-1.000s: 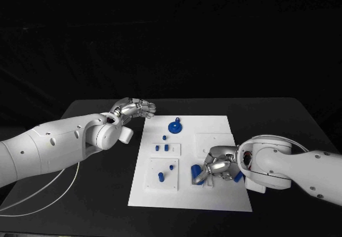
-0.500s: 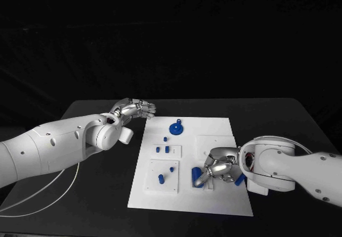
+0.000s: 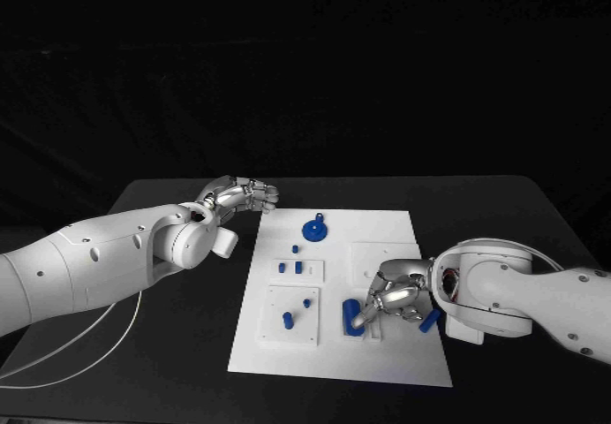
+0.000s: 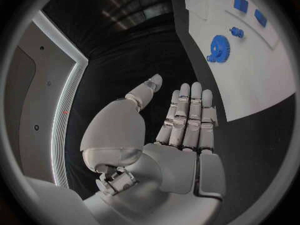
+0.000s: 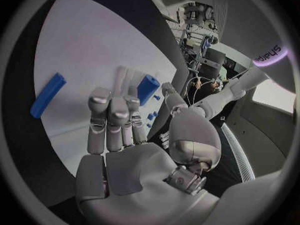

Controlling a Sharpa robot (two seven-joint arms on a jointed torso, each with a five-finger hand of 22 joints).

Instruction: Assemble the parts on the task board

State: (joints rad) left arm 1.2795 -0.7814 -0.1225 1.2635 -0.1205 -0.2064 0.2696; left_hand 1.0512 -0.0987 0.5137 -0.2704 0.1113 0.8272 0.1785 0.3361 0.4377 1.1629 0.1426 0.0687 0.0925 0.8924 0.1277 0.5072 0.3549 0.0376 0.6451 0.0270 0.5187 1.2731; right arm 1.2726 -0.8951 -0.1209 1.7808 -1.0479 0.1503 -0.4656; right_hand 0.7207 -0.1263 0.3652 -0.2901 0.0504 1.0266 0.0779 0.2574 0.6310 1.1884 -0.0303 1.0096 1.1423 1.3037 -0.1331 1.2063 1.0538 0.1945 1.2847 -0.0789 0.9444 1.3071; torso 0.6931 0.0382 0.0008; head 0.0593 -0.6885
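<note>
The white task board [image 3: 382,231] lies mid-table. On it sit a blue gear [image 3: 313,230] at the far end, small blue pieces [image 3: 289,263] on a raised plate, and two more [image 3: 290,316] on a nearer plate. My right hand [image 3: 397,299] hovers over the board's near right part, fingers apart and holding nothing. Its fingertips [image 5: 111,104] are by a blue bar [image 3: 350,315]; whether they touch it I cannot tell. Another blue bar [image 3: 431,320] peeks out beside the wrist. My left hand [image 3: 239,193] is off the board's far left corner, fingers straight and empty [image 4: 186,116].
The board's white edge [image 4: 262,80] with the gear [image 4: 219,48] lies just beyond the left hand. A white cable [image 3: 89,349] trails over the table at the near left. Black tabletop [image 3: 509,212] surrounds the board.
My right hand has edged slightly to the right over the blue bars. The left arm has not moved.
</note>
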